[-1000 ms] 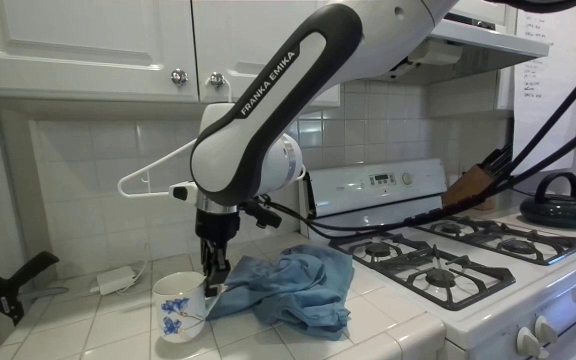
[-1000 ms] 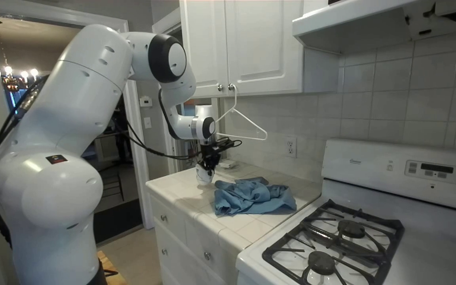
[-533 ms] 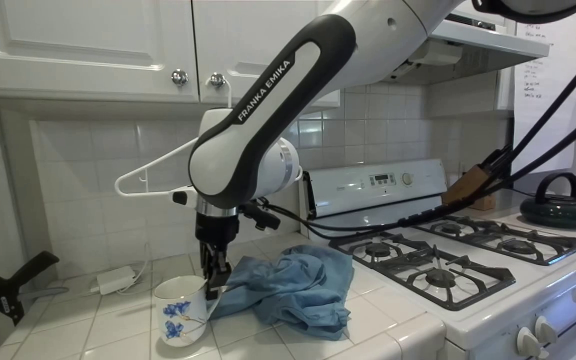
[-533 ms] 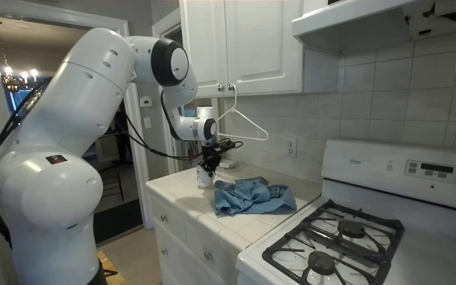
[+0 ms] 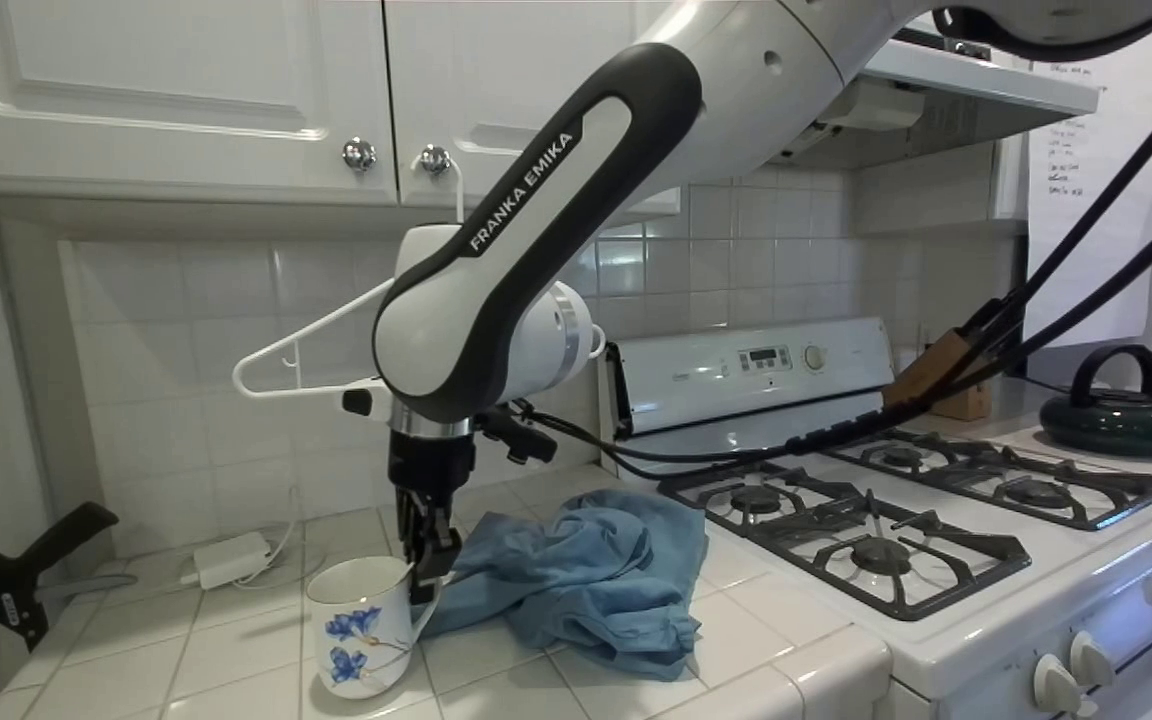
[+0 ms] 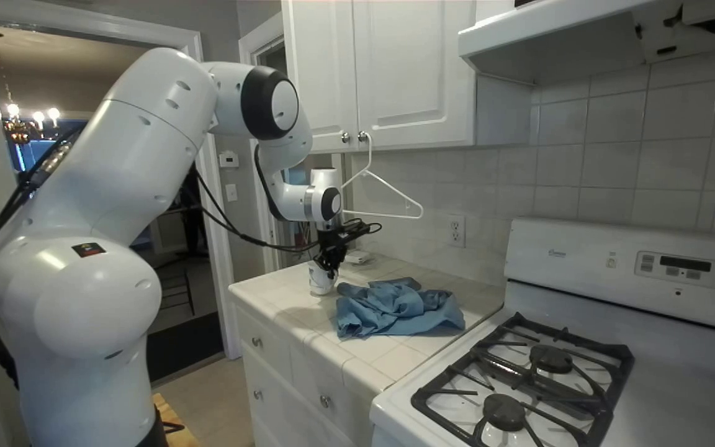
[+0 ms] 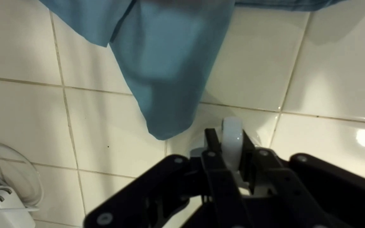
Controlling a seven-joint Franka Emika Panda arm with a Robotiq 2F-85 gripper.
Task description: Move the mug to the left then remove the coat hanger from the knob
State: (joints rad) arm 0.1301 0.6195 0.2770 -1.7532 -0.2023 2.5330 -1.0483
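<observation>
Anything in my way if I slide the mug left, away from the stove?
Nothing visible stands immediately left of the mug. The white adapter sits left but farther back, a black-handled tool well beyond; the blue cloth lies on the opposite side.

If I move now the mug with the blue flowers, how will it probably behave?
The mug may tilt or twist, since the tool holds it only by the handle, off to one side. Its glossy, ceramic-looking surface suggests it is stiff but could chip if knocked. The handle also looks smooth, so it might slip slightly.
</observation>
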